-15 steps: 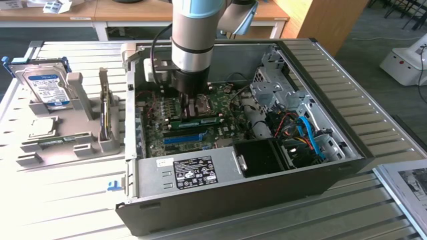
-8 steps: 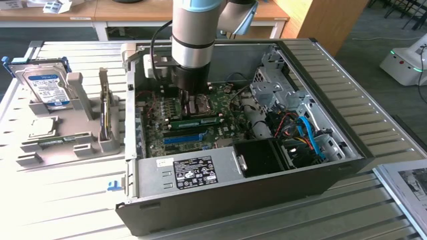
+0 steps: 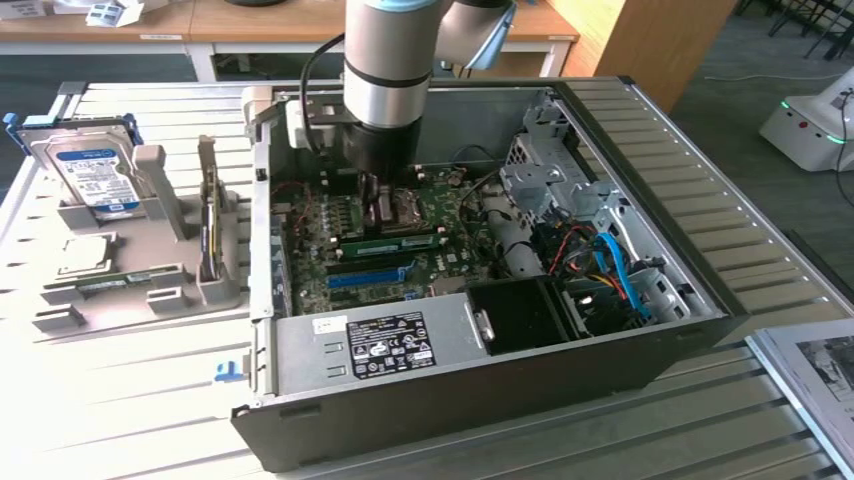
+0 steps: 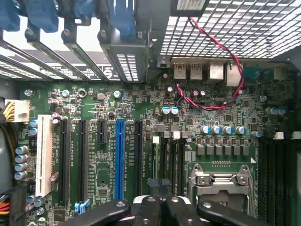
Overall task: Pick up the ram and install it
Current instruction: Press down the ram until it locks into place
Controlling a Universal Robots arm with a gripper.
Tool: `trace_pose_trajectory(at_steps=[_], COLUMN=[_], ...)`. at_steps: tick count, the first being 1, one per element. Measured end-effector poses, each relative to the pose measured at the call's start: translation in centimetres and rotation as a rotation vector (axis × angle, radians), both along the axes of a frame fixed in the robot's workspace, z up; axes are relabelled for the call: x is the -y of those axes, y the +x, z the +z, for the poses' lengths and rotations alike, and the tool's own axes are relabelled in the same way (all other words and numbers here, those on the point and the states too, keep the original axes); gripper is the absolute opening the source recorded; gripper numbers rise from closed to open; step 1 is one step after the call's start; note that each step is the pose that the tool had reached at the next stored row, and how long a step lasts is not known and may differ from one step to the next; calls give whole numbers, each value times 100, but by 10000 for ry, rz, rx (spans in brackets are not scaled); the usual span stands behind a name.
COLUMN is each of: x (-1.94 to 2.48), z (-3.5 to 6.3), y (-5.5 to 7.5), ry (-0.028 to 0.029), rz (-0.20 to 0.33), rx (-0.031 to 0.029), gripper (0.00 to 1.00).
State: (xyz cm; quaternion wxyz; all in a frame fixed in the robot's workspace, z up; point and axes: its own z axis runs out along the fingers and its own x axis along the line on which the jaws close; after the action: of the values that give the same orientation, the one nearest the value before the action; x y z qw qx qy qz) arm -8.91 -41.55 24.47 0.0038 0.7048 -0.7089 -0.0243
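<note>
1. Our black-fingered gripper (image 4: 162, 207) hangs inside the open grey computer case (image 3: 694, 300), fingers together, apparently empty.
2. The long green ram stick (image 3: 390, 243), centre frame, sits slotted on the green motherboard (image 4: 197, 117), seemingly installed.

A pale slatted surface (image 3: 120, 400) carries an open computer case (image 3: 534, 390) lying on its side. At the exterior view's left a grey parts holder (image 3: 174, 290) stands on the surface, and a printed sheet (image 3: 814, 370) lies at its right edge.
</note>
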Motion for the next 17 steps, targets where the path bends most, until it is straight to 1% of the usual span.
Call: trace_pose_trajectory(at_steps=[17], x=[0], z=[216], y=[4], ry=[0], rz=[0], rx=[0], gripper=[10])
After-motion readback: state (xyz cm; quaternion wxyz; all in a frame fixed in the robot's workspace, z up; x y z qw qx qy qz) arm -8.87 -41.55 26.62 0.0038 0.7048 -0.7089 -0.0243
